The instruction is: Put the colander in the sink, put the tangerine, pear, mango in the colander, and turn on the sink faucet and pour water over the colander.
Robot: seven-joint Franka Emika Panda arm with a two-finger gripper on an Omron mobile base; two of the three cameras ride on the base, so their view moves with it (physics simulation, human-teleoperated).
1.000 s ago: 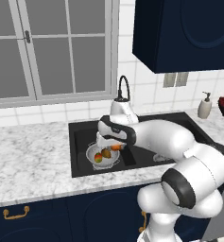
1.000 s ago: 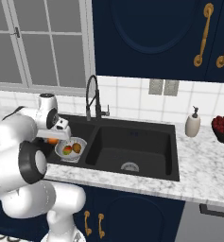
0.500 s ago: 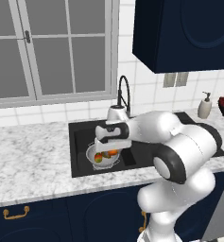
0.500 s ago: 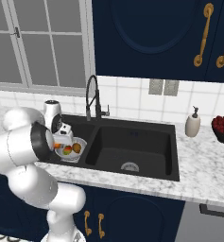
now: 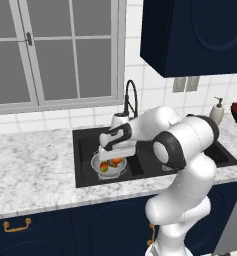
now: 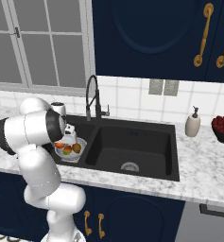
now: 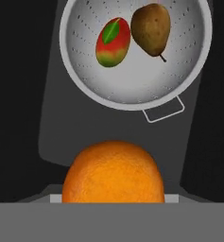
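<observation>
The silver colander (image 7: 132, 87) sits in the left basin of the black sink (image 5: 87, 147). The red-green mango (image 7: 113, 42) and the brown pear (image 7: 151, 29) lie inside it. The orange tangerine (image 7: 112, 172) fills the bottom of the hand view, close under the camera and hiding the fingertips. It hangs above the basin floor just outside the colander's rim, near one handle. My gripper (image 5: 116, 151) hovers low beside the colander (image 5: 108, 166), shut on the tangerine. From the right base view the colander (image 6: 70, 150) shows beside my arm. No water runs from the black faucet (image 5: 132, 97).
The right basin (image 6: 132, 151) lies bare with its silver drain. A pale soap pump bottle (image 6: 193, 124) and a dark bowl of red fruit (image 6: 223, 127) stand on the marble at the right. My bent arm crowds the left basin, and the faucet (image 6: 90, 92) rises just behind it.
The arm has folded and swung left, with the elbow now in front of the sink. The hand has moved closer to the colander, a little further left and lower, still holding the tangerine.
</observation>
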